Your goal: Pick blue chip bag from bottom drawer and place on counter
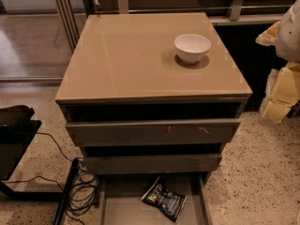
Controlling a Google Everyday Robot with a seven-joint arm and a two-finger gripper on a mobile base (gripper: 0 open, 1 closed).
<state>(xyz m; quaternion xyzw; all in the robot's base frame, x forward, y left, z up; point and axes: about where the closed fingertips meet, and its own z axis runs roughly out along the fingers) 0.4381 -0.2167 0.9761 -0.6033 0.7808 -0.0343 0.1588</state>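
A white bowl point(192, 47) stands upright on the tabletop point(126, 60), near its back right corner and clear of both edges. Below the front edge, the top drawer point(152, 132) and the middle drawer point(152, 163) sit slightly pulled out, with scuffs on the top one's front. Black cables point(83, 193) lie coiled on the speckled floor point(262, 172) at the left, beside a black stand point(14, 139).

Robot arm, far right of scene: rounded white plastic shell segment point(290, 32) with a tan patch on its left. Below it, the gripper point(277, 100): pale yellow blocky parts, possibly behind a translucent cover.
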